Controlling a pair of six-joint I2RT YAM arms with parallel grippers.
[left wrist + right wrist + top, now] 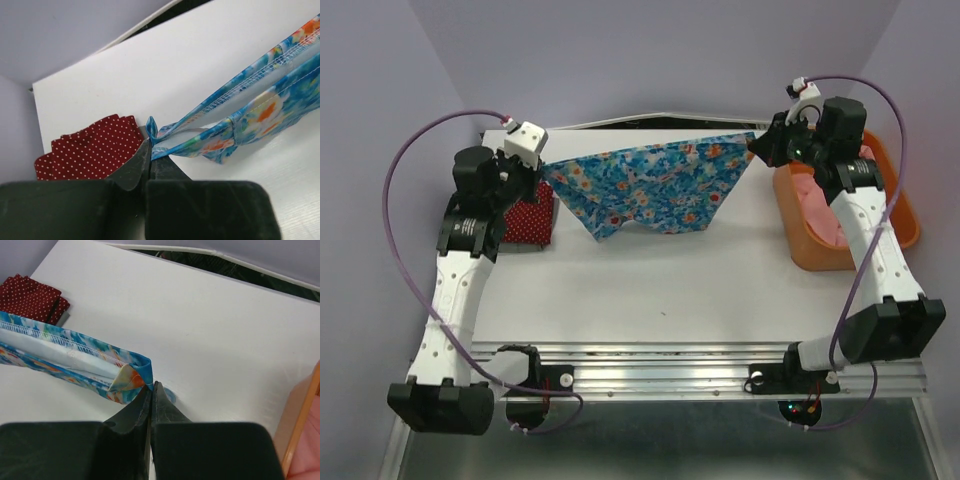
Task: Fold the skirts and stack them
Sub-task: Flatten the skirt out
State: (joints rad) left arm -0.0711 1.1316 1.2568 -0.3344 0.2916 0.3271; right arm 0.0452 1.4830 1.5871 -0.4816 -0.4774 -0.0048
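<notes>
A bright blue skirt with orange-and-white flowers (650, 185) hangs stretched between my two grippers at the back of the table, its lower edge sagging to the surface. My left gripper (542, 163) is shut on its left corner (153, 131). At the other end my right gripper (756, 146) is shut on the right corner (142, 365). A folded dark red skirt with tiny white dots (529, 221) lies flat at the left, under the left arm; the same red skirt (92, 148) shows beside the left jaws. A grey skirt is not in view.
An orange bin (806, 240) with pink cloth inside stands at the table's right edge, beside the right arm. The white table (660, 290) ends at a metal rail in front. Purple walls close in at the back and sides.
</notes>
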